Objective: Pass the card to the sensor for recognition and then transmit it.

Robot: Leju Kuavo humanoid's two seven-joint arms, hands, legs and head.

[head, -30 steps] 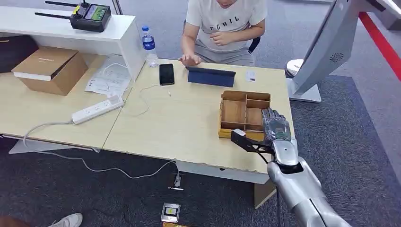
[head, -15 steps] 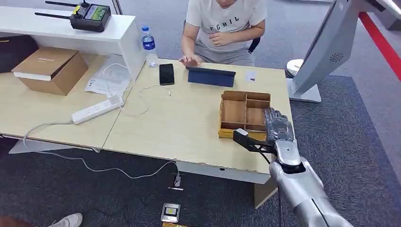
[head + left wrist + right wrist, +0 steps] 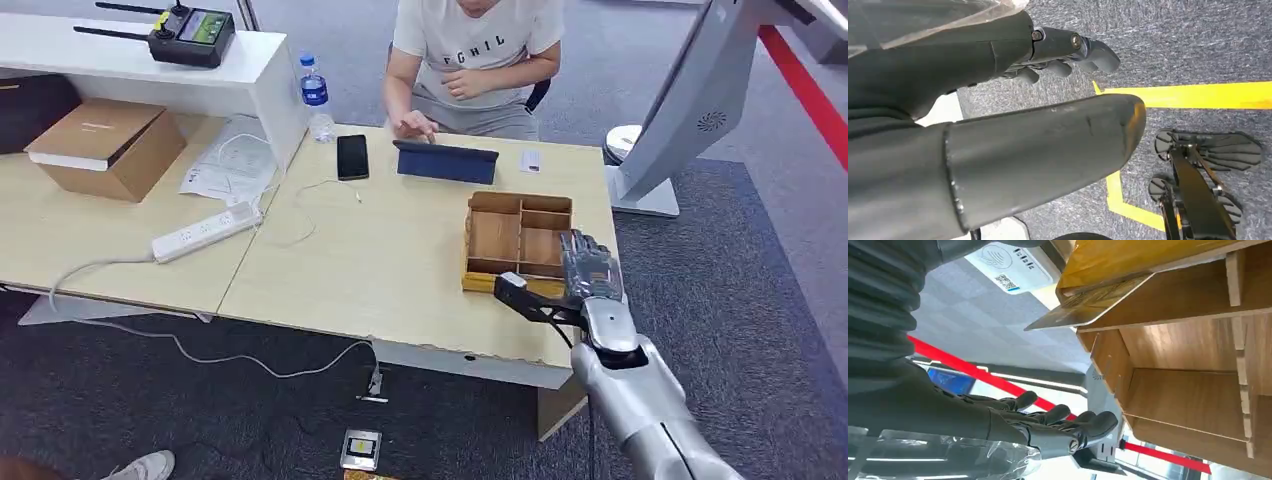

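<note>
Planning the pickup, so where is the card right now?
The card lies in the near front compartment of the wooden tray on the table's right side, sticking out past its edge, just beside the right robot hand.

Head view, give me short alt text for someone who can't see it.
The robot's right hand hovers at the near right corner of a wooden compartment tray on a light table. Across the table, a seated person touches a tablet.

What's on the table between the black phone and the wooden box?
In the head view, a dark blue tablet lies between the phone and the box; a thin white cable trails below the phone.
</note>
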